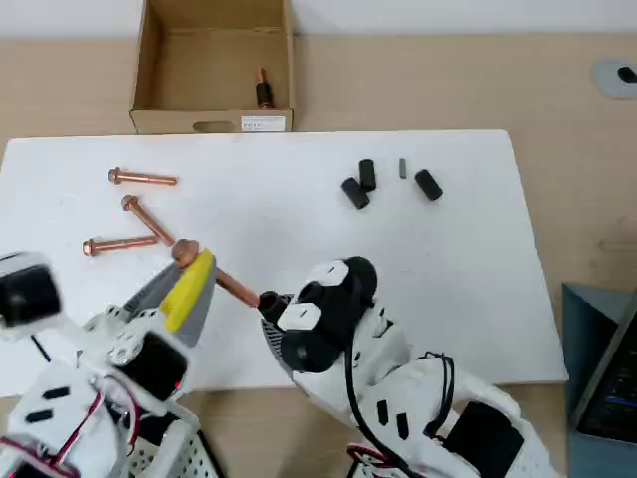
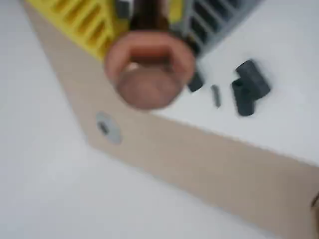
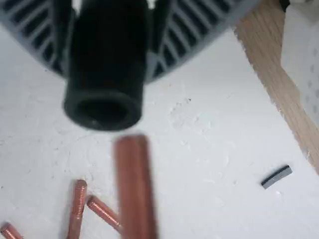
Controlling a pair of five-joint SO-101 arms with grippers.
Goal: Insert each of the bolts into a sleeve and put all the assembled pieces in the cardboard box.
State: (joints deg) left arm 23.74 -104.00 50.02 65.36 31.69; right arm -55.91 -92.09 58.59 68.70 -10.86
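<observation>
Right wrist view has my right claw [image 3: 107, 35] clenched on the sleeve [image 3: 105, 74], the bolt [image 3: 134, 184] pinched in my left claw [image 1: 189, 284] just short of the sleeve's mouth and seemingly off-centre, so I'd realign before pushing.

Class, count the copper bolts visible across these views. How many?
5 bolts: three loose on the white mat's left, one held in the left gripper, one in the cardboard box.
</observation>
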